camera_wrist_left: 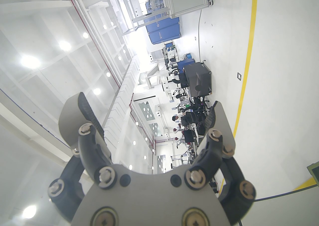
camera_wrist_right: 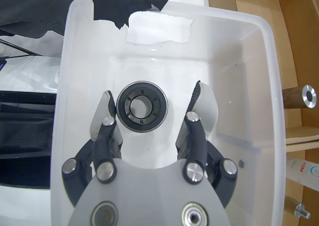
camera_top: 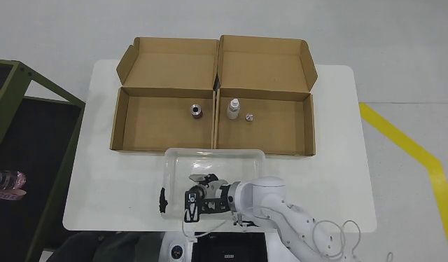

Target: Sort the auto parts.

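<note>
The bearing (camera_wrist_right: 142, 106), a black ring around a steel inner sleeve, lies flat on the floor of the clear bin (camera_wrist_right: 271, 62) at the table's near side. The right gripper (camera_wrist_right: 153, 91) is spread wide around it and grips nothing; one finger (camera_wrist_right: 111, 106) is just beside its rim, the other well apart. Bare floor separates the bearing from every wall. The left gripper (camera_wrist_left: 149, 99) gapes wide, empty.

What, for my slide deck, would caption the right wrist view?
Open right tool framing a round black-and-silver metal bearing in a translucent white plastic bin.
</note>
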You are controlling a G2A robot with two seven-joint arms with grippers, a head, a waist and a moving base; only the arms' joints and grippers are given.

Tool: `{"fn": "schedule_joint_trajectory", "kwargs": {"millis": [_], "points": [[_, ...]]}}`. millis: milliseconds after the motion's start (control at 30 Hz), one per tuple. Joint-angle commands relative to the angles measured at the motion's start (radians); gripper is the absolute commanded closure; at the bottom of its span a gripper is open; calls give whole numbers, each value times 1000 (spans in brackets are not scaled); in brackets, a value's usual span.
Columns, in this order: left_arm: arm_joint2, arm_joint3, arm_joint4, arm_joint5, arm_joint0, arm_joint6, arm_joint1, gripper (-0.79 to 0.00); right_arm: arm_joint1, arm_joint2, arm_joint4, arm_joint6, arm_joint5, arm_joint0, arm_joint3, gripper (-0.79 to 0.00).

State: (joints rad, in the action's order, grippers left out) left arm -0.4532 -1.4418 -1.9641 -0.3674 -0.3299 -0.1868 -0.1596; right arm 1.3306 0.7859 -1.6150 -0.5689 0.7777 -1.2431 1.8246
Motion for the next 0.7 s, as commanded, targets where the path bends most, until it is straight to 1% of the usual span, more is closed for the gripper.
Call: {"fn": "schedule_joint_trajectory", "kwargs": {"millis": [0,167,267,300,333,433,500,533,567,600,633,667], "points": [[0,0,0,0,0,0,0,-785,1,-4,3,-1,-3,7,-13,-536],[0,0,0,0,0,0,0,-785,4,-15,17,1,-10,29,-47,-505],[0,0,0,0,0,0,0,-785,6,-18,33,4,-10,41,-61,-459],[0,0,0,0,0,0,0,-785,6,-19,39,7,-9,43,-64,-413],[0,0,0,0,0,0,0,-785,6,-19,47,10,-8,46,-68,-391],[0,0,0,0,0,0,0,-785,8,-24,62,12,-12,57,-76,-360],[0,0,0,0,0,0,0,-785,11,-33,70,11,-14,67,-83,-326],[0,0,0,0,0,0,0,-785,12,-39,77,13,-12,71,-85,-296],[0,0,0,0,0,0,0,-785,14,-43,81,13,-13,77,-89,-188],[0,0,0,0,0,0,0,-785,16,-47,88,13,-15,83,-94,-108],[0,0,0,0,0,0,0,-785,17,-50,96,15,-16,88,-97,0],[0,0,0,0,0,0,0,-785,19,-53,105,17,-18,94,-98,0]]}}
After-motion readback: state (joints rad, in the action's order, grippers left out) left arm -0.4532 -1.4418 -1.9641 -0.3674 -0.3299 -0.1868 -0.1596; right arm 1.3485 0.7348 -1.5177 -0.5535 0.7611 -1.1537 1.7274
